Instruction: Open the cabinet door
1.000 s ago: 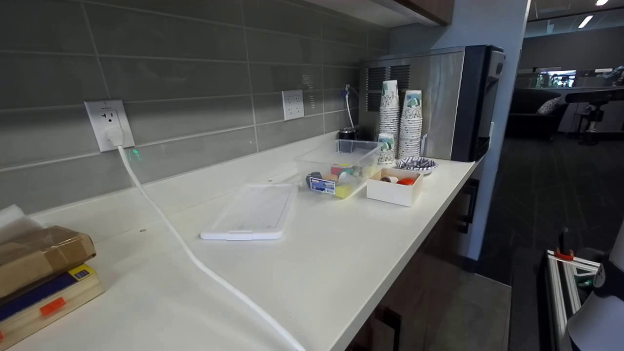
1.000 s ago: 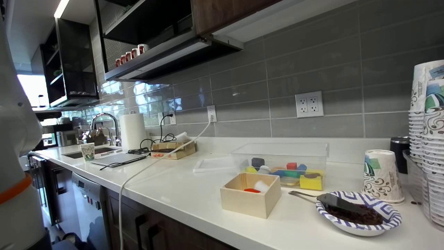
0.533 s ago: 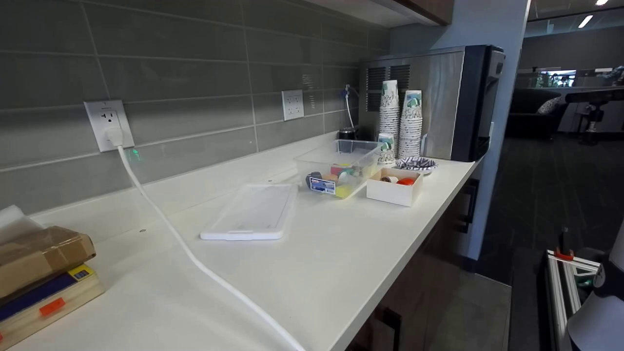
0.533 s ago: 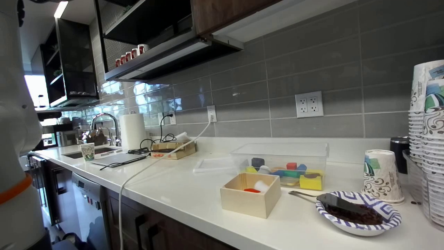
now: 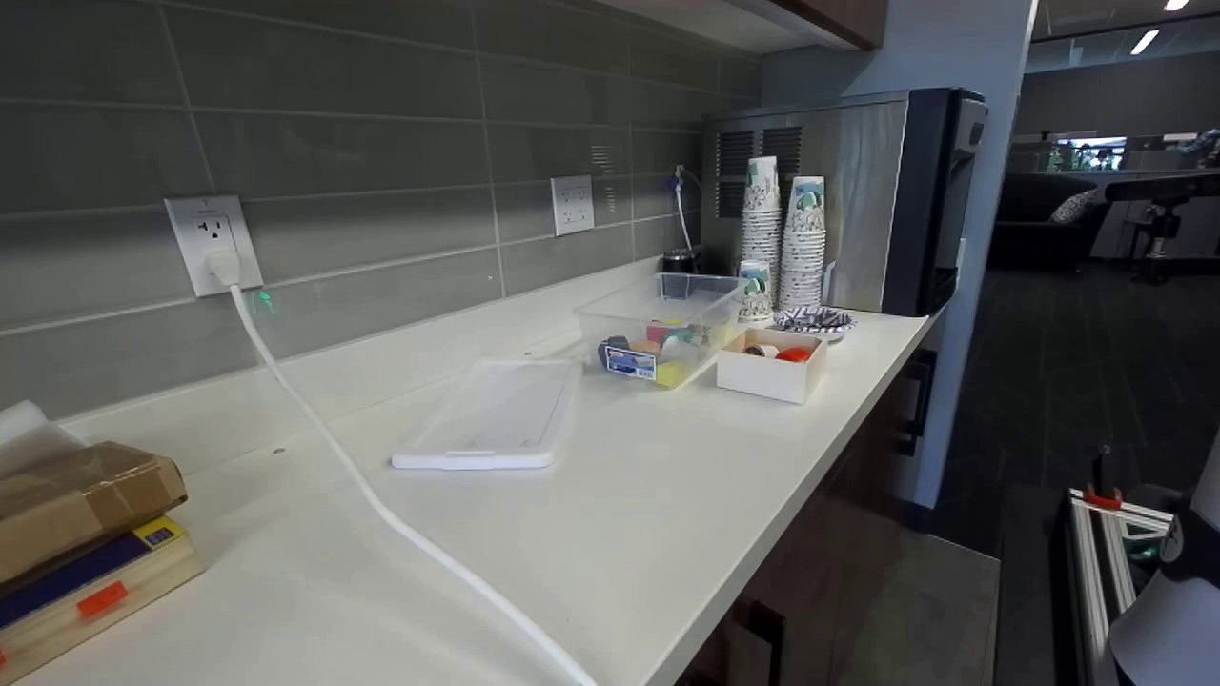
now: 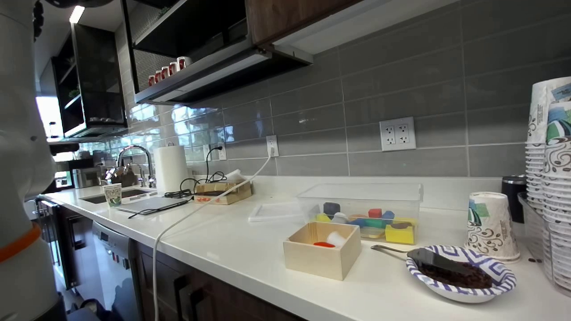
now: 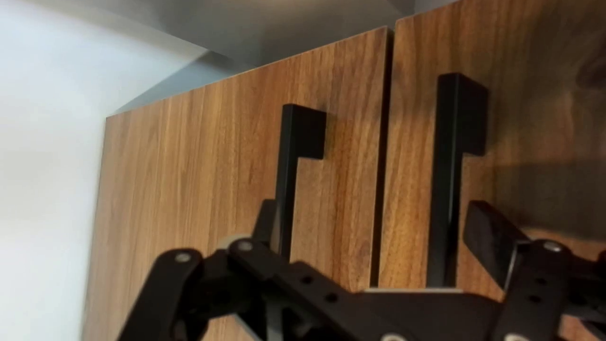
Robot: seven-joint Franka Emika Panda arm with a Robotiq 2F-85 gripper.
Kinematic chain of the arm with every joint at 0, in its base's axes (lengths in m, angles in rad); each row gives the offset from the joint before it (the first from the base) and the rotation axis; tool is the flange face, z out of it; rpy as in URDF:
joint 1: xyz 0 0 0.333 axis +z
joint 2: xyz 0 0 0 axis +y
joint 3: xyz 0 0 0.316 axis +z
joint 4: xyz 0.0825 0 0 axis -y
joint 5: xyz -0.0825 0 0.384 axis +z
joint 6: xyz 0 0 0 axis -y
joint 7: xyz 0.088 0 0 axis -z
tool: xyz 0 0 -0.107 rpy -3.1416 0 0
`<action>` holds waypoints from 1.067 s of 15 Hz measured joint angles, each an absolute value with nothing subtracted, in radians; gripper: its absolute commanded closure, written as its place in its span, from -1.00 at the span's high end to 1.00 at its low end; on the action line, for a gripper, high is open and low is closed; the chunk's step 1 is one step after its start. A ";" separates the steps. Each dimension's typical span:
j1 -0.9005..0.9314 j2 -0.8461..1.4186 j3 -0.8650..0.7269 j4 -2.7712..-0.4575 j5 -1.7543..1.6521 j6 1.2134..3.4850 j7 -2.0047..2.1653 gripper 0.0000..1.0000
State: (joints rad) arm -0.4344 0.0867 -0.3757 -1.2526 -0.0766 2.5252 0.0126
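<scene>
In the wrist view two brown wooden cabinet doors stand side by side: a left door and a right door. Both look shut, with a narrow dark gap between them. Each has a black bar handle, the left handle and the right handle. My gripper is open, and both handles appear between its fingers. The left fingertip is close beside the left handle; I cannot tell whether it touches. The right fingertip is apart, right of the right handle. The gripper's fingers do not show in the exterior views.
The white arm rises at the left edge of an exterior view. An upper wooden cabinet overhangs the counter. A wooden box, a clear bin, a bowl and a white cord are on the counter.
In an exterior view the upper arm has shifted to the right, and a dark part has come into view at the top left. The objects on the counter have not moved.
</scene>
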 measured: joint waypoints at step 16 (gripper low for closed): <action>-0.448 0.138 -0.385 -1.228 -0.083 2.597 0.033 1.00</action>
State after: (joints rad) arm -0.4475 0.1377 -0.3854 -1.2279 -0.0832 2.5967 0.0331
